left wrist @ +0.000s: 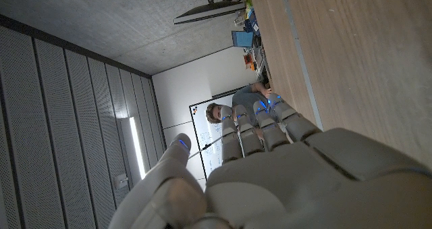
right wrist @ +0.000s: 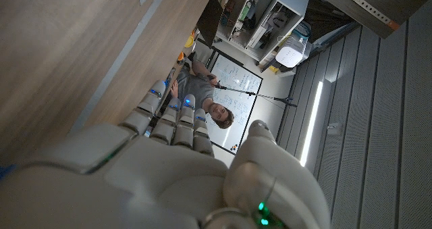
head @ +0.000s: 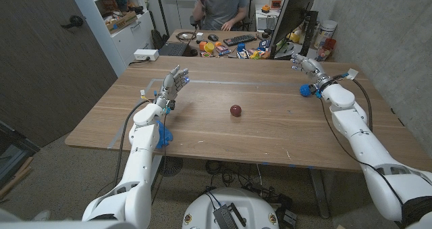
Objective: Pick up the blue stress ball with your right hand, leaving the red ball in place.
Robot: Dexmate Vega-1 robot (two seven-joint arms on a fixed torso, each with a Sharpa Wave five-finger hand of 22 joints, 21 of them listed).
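The blue stress ball [head: 307,90] lies on the wooden table [head: 270,131] at the far right, well below my raised right wrist. My right hand [head: 306,65] reaches past the ball toward the far edge and holds nothing; its fingers [right wrist: 177,117] are stretched out and apart. The dark red ball [head: 235,111] sits alone near the table's middle. My left hand [head: 173,82] is raised over the far left of the table and is empty, and its fingers [left wrist: 260,124] are extended.
A person [head: 219,3] sits behind the table at a cluttered desk with a keyboard [head: 239,40], a laptop [head: 174,48] and a monitor [head: 297,9]. A white power strip [head: 146,54] lies off the far left corner. A concrete wall runs along the right.
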